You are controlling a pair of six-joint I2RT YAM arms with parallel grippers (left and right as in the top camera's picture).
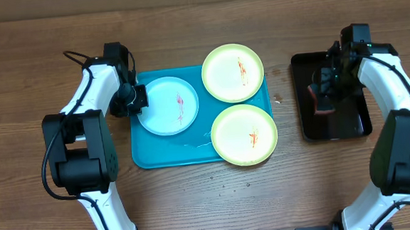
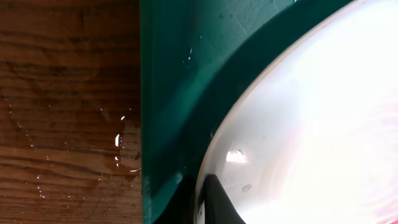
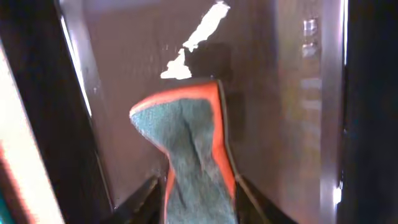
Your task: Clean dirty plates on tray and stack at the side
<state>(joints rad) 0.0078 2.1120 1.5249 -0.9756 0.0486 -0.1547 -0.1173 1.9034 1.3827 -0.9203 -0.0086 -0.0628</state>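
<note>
The pale blue-white plate (image 1: 167, 105) lies on the left of the turquoise tray (image 1: 142, 144). Two lime-green-rimmed plates, one at the back (image 1: 232, 72) and one at the front (image 1: 244, 134), rest over the tray's right side. All three have red-orange smears. My left gripper (image 1: 136, 98) is shut on the pale plate's left rim; the left wrist view shows one finger (image 2: 202, 194) lying over the plate (image 2: 311, 112) above the tray (image 2: 180, 74). My right gripper (image 1: 325, 92) is closing on an orange-edged grey-green sponge (image 3: 186, 137) over the black tray.
A small black rectangular tray (image 1: 348, 124) sits on the wooden table at the right, its wet floor showing a white patch (image 3: 196, 40). Water droplets (image 2: 124, 149) lie on the wood next to the turquoise tray's left edge. Small crumbs (image 1: 278, 98) lie between the two trays.
</note>
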